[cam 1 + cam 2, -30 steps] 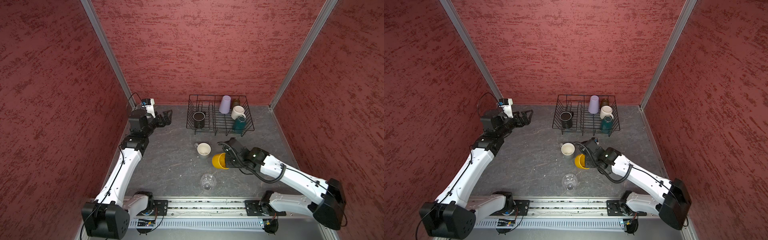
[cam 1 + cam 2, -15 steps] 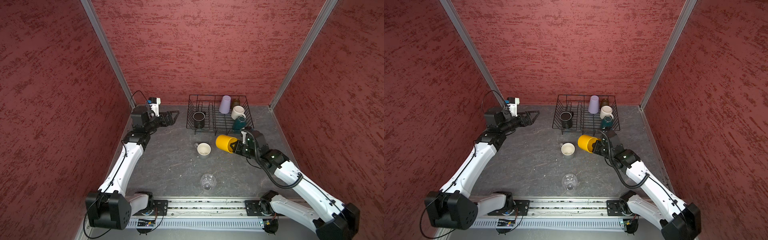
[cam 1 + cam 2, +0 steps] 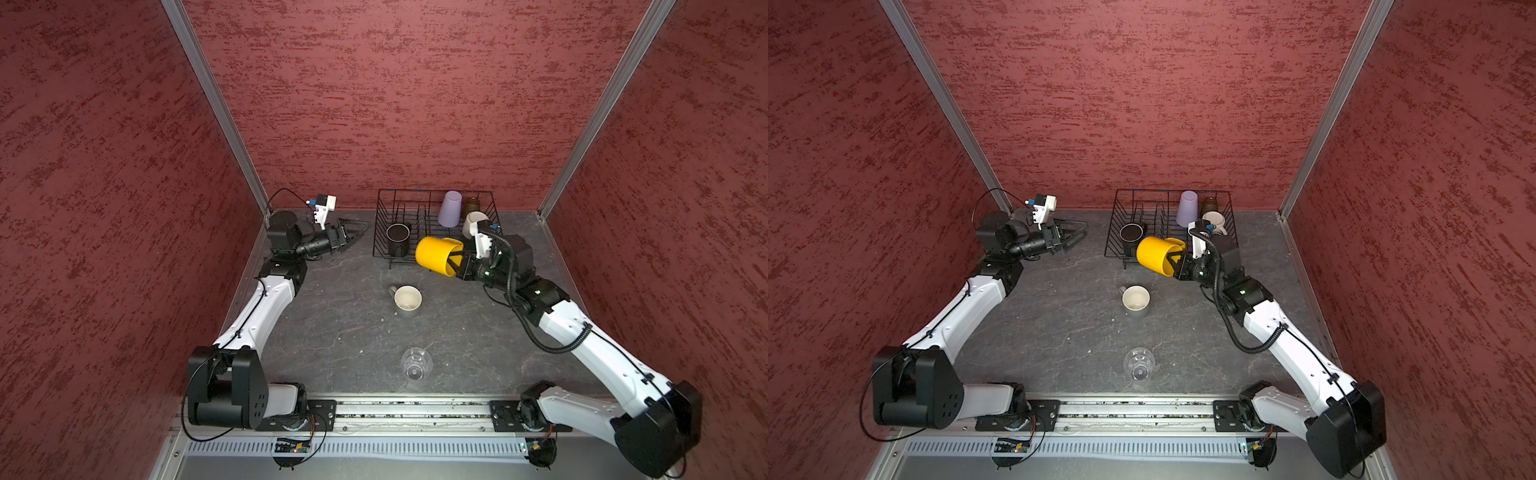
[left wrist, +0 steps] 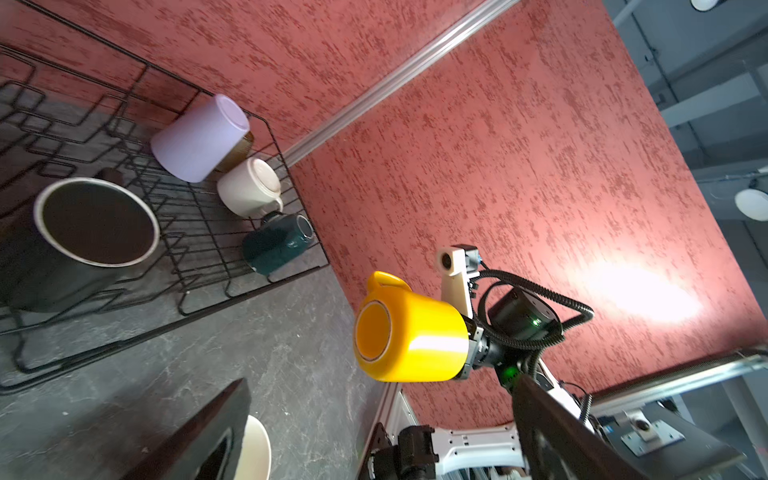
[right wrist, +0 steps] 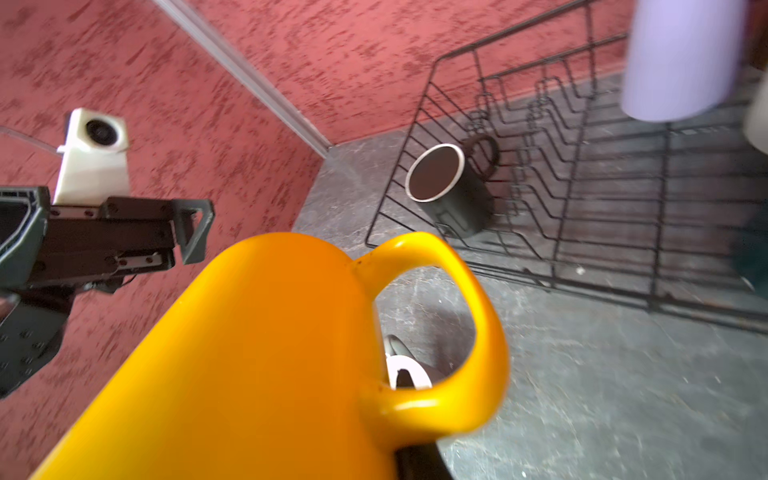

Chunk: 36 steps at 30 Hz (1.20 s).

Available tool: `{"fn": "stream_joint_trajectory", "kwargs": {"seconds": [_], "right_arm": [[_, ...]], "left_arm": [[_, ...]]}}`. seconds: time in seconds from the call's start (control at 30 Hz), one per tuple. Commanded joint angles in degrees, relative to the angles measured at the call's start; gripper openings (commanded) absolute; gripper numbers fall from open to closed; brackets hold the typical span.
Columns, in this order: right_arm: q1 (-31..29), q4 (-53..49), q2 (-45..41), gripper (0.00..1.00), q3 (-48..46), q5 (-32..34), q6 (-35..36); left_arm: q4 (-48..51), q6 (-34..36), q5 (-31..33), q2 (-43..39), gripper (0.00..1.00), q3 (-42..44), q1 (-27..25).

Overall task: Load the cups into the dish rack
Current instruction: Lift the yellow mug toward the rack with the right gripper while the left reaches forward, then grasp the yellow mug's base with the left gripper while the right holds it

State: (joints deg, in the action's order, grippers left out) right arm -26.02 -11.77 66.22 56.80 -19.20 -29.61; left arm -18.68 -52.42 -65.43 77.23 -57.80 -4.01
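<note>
Our right arm reaches toward 10 o'clock, the right gripper [image 3: 456, 262] pinching the mug [image 3: 436, 254] by its rim over the rack [image 3: 415, 191], at its 6 o'clock edge. The mug lies sideways, bottom toward 9 o'clock. Our left gripper [image 3: 355, 232] is spread wide.

Both top views: high at the front, above the base rail [image 3: 407, 411], looking steeply down on the whole table [image 3: 340, 332], with the dish rack [image 3: 411, 190] small at upper centre. Left wrist view: low, rolled, facing the rack and the yellow mug [image 4: 415, 336] from mid range. Right wrist view: almost against that mug, rack beyond. Both wrist views share mug and rack.
</note>
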Motion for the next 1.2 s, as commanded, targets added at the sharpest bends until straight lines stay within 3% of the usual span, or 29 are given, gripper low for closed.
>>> {"fn": "stream_joint_trajectory", "kwargs": {"seconds": [0.0, 0.4, 1.17], "right_arm": [[0.2, 9.6, 0.5, 0.0, 4.1, -7.4, 4.4], [0.0, 17.0, 4.3, 0.0, 4.3, -16.5, 7.0], [-2.5, 24.5, 9.7, 0.0, 6.1, -22.1, 6.8]], "left_arm": [[-3.7, -4.0, -5.7, 1.6, 0.99, -1.5, -1.9], [-10.3, -10.0, -10.7, 4.6, 1.0, -1.6, -6.9], [-15.2, -14.4, -14.8, 7.1, 1.0, -1.5, -12.5]]}}
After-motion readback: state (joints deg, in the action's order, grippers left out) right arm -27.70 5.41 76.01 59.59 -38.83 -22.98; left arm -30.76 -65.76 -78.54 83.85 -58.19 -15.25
